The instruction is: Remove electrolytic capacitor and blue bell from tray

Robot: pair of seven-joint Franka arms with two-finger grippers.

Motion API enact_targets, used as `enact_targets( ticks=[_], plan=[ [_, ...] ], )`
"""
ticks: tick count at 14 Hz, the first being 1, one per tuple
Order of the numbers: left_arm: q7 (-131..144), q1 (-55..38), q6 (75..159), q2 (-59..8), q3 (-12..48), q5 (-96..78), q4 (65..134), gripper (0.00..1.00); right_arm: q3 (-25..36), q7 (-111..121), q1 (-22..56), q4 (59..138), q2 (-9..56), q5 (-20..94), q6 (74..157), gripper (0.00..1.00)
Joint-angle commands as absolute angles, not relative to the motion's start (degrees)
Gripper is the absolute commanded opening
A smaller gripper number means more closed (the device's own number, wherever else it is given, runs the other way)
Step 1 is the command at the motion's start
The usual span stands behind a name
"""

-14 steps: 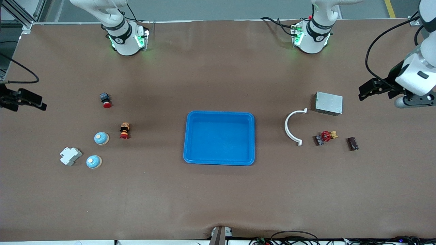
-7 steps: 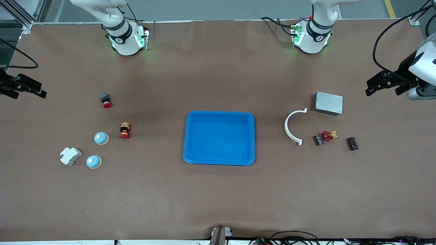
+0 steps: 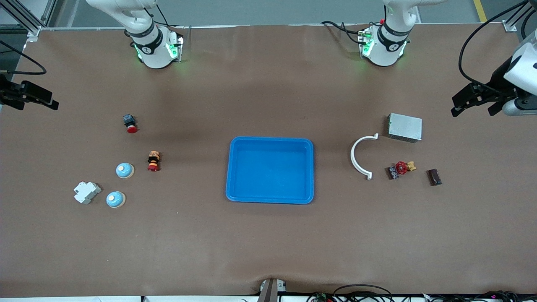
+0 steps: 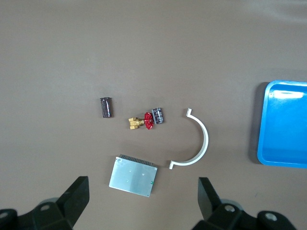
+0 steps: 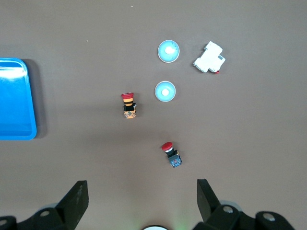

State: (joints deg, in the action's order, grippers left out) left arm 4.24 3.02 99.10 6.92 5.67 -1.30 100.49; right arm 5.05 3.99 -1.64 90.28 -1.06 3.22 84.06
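Both arms have drawn up and outward over the last second, while nothing on the table has shifted. The left gripper (image 3: 470,100) hangs over the edge of the table at the left arm's end, and the right gripper (image 3: 31,98) hangs over the edge at the right arm's end. Each gripper has its fingers spread wide apart, holding and touching nothing.

A blue tray (image 3: 312,176) sits at the middle of the table, with nothing in it.

Toward the left arm's end lie a grey metal box (image 3: 405,127), a white half-ring (image 3: 356,156), a small capacitor (image 3: 393,172) touching a red-handled valve (image 3: 404,167), and a larger dark capacitor (image 3: 434,176) lying apart, nearest the table end. The left wrist view shows the same group: box (image 4: 133,176), half-ring (image 4: 201,143), valve (image 4: 141,121), small capacitor (image 4: 158,115) and dark capacitor (image 4: 106,107).

Toward the right arm's end stand two pale blue bells, one bell (image 3: 125,170) just beside a red and orange button (image 3: 153,161), the second bell (image 3: 115,199) nearer the front camera beside a white breaker (image 3: 87,192). A red and black button (image 3: 130,123) sits farther off, well apart.

Bare brown table lies between each group and the tray, and wide open table runs along the front edge. Nothing stands over the bells or the capacitors.
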Motion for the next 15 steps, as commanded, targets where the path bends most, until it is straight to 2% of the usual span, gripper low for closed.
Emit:
enact_targets(
  ticks=[1, 4, 15],
  plan=[
    [3.25, 3.08, 98.97, 8.09, 5.45, -1.76, 101.17, 1.0, 4.57, 3.34, -1.15, 88.77, -1.67, 1.07, 82.0, 1.0],
    [3.08, 2.99, 97.04, 5.28, 5.54, -1.58, 97.74, 1.0, 4.57, 4.13, -0.7, 88.77, -1.67, 0.0, 81.12, 1.0],
    [2.46, 3.16, 96.33, 5.27, 5.71, -0.35, 97.91, 1.0, 4.83, 3.6, -0.79, 89.47, -2.72, 0.79, 84.37, 1.0]
  ],
)
